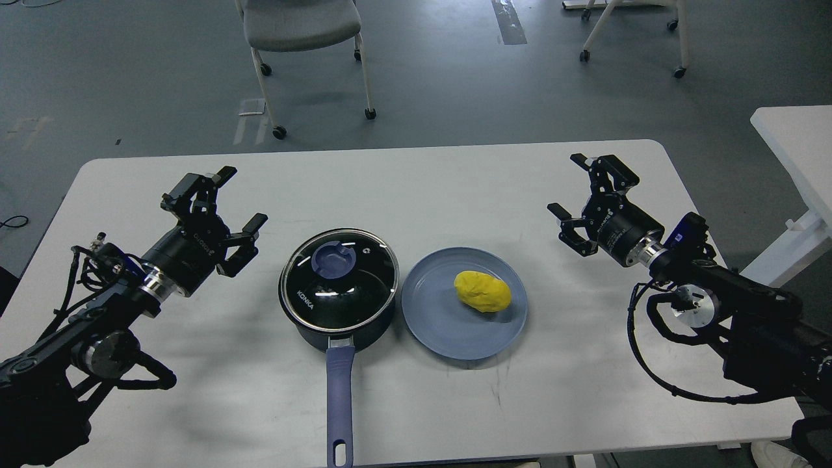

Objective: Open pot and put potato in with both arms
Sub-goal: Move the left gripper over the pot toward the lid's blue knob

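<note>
A dark pot (338, 290) stands at the table's middle front, its glass lid (339, 268) with a blue knob (333, 258) closed on it and its long blue handle (340, 400) pointing toward me. Right of it a blue-grey plate (442, 325) carries the yellow potato (482, 291). My left gripper (244, 197) hovers open to the left of the pot, empty. Off to the right of the plate, my right gripper (567, 184) is open and empty too.
The white table (416, 188) has bare surface behind the pot and plate. A grey wheeled chair (302, 39) stands on the floor beyond the far edge. Another white table (796, 149) is at the right.
</note>
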You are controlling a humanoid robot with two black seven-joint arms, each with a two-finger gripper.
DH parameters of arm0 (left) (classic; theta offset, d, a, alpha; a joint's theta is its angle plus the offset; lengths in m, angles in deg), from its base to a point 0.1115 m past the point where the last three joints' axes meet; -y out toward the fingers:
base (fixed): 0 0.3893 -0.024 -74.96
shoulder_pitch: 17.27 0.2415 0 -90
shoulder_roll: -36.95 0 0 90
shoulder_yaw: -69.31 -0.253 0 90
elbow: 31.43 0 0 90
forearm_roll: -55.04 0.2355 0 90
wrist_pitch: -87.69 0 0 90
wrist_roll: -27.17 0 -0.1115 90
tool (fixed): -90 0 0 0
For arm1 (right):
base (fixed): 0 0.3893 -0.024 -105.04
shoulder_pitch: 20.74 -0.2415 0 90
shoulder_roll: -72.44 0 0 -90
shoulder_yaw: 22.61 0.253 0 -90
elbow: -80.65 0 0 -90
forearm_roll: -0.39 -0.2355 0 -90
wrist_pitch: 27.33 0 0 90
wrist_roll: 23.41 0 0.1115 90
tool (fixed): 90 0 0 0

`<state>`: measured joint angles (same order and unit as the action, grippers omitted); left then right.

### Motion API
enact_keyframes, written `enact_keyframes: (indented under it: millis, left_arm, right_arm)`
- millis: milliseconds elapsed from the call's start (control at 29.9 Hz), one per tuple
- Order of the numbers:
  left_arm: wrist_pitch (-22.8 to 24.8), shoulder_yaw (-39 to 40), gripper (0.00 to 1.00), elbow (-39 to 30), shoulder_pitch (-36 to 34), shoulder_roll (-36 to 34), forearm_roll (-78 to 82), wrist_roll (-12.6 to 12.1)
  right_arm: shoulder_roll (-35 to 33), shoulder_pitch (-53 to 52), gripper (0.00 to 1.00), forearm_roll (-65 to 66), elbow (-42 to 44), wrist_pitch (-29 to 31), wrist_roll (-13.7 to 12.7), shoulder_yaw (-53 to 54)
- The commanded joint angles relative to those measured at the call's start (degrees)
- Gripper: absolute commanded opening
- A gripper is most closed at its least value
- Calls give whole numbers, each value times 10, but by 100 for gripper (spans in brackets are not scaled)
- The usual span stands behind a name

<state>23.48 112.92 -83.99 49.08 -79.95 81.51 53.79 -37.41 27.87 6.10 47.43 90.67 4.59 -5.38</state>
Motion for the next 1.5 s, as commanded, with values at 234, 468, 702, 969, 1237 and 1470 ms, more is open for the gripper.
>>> enact_keyframes:
  millis: [234,468,702,969,1237,1470]
  left_arm:
    - [2,-6,98,0,1,-5,-2,-2]
    - [22,-10,98,-6,-14,-49,7,0]
    - [22,-10,98,-85,-77,-129,223,14]
    - [22,-10,98,-274,-94,-185,529,14]
    - [-15,-19,98,-346,-100,-180,853,14]
    - [-14,-146,98,-331,-212,-179,918,14]
  right_arm:
    - [0,1,100,0,0,0,0,1]
    - [-1,0,100,0,0,0,0,1]
    - [0,1,100,0,0,0,0,0]
    - [-1,1,100,0,0,0,0,0]
    - [-4,2,100,0,-1,0,0,0]
    - [-5,2,100,0,0,0,0,0]
